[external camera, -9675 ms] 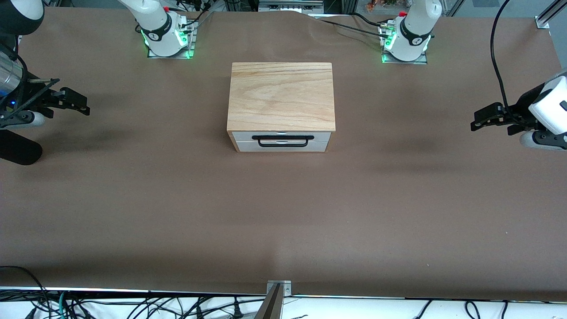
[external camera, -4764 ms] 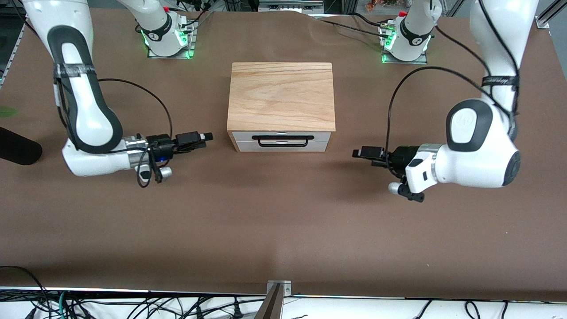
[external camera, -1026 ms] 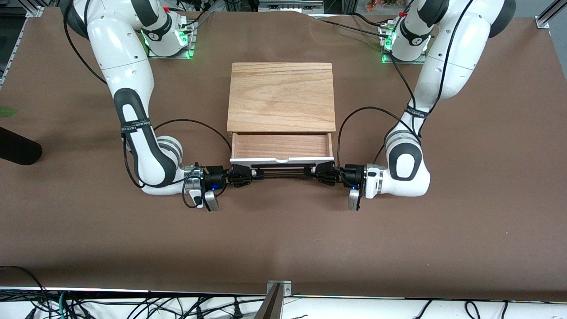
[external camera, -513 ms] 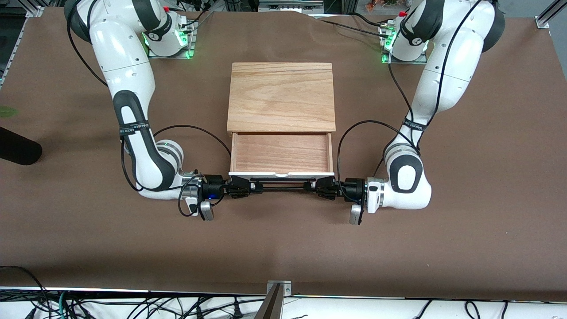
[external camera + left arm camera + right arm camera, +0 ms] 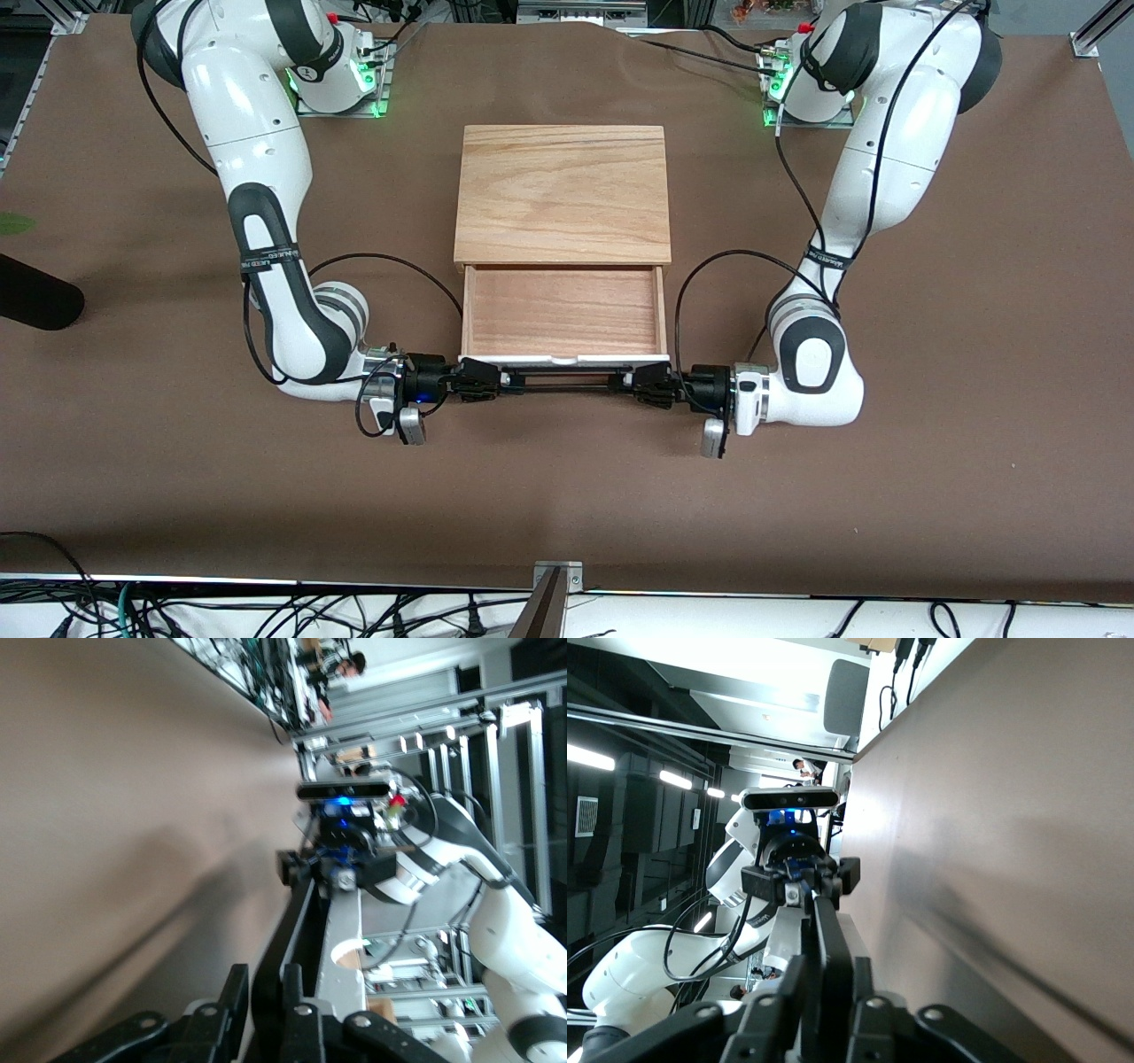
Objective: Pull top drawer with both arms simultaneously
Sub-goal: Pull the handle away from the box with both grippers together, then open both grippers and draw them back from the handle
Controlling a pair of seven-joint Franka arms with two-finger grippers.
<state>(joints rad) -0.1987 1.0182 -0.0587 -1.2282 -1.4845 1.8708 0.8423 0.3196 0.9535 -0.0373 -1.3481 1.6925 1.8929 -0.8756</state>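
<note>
Drawer: shallow top drawer (image 5: 564,312) with reddish-brown wood floor and sides and a white front panel, sticking well out of the light grained-wood cabinet (image 5: 563,193) toward the front camera, nothing inside it.
Handle: long black wire loop handle (image 5: 563,383) runs along the white front, both grippers on it.
Left gripper: the left gripper (image 5: 649,386) is opening at the handle end toward the left arm's side of the table; its wrist view shows the fingers (image 5: 237,999) around the bar.
Right gripper: the right gripper (image 5: 478,384) is opening at the handle's end toward the right arm, same deal, fingers (image 5: 855,988) letting go of the bar.
Table: brown table (image 5: 567,496), cabinet sits mid-table between the two arm bases.
</note>
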